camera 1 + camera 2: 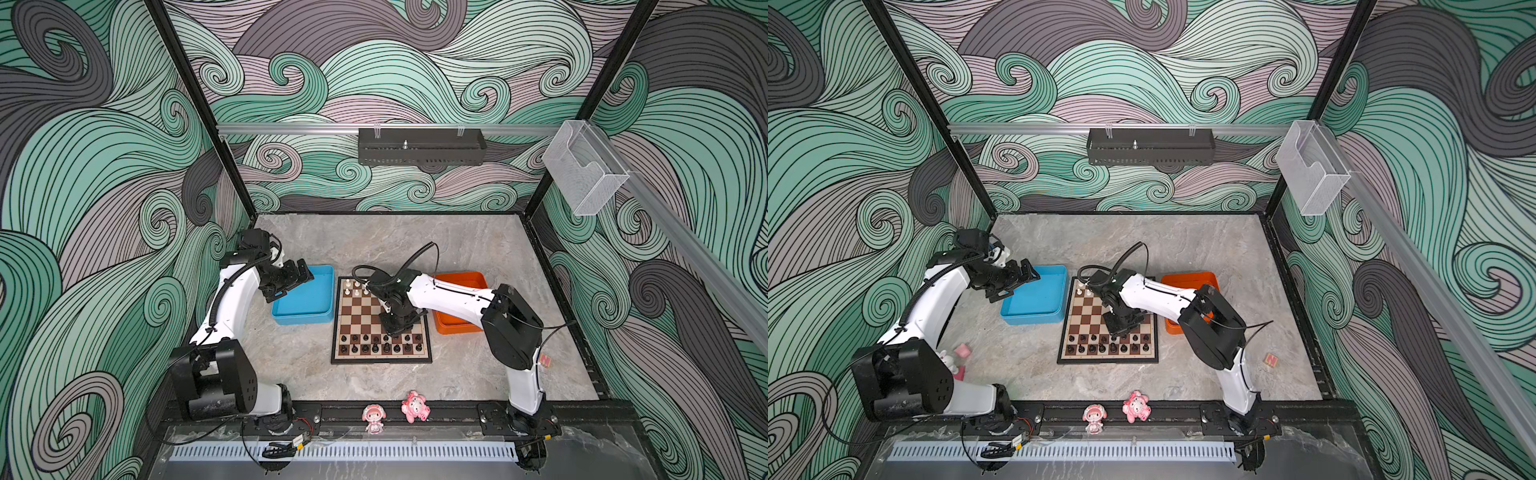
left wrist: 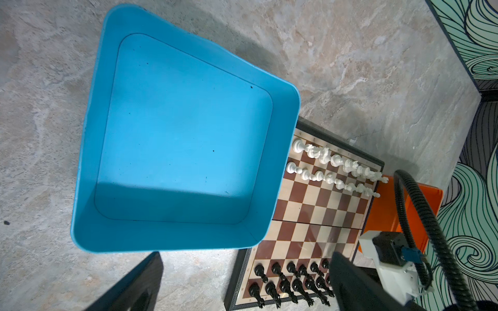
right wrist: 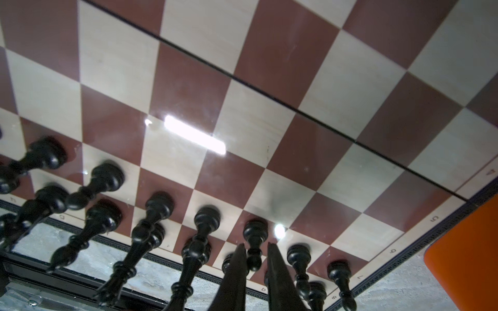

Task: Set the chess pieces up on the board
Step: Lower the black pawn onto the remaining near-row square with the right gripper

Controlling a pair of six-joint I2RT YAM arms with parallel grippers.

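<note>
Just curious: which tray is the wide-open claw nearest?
The blue tray: the left gripper hangs at its edge; the orange tray lies across the board.

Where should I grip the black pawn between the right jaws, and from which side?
Best take the black pawn by its narrow stem just under the round head, coming straight down from above. It stands upright in a tight row, so only its top is clear. The right gripper has its jaws either side of it, in the gaps towards the neighbouring pawns.
</note>
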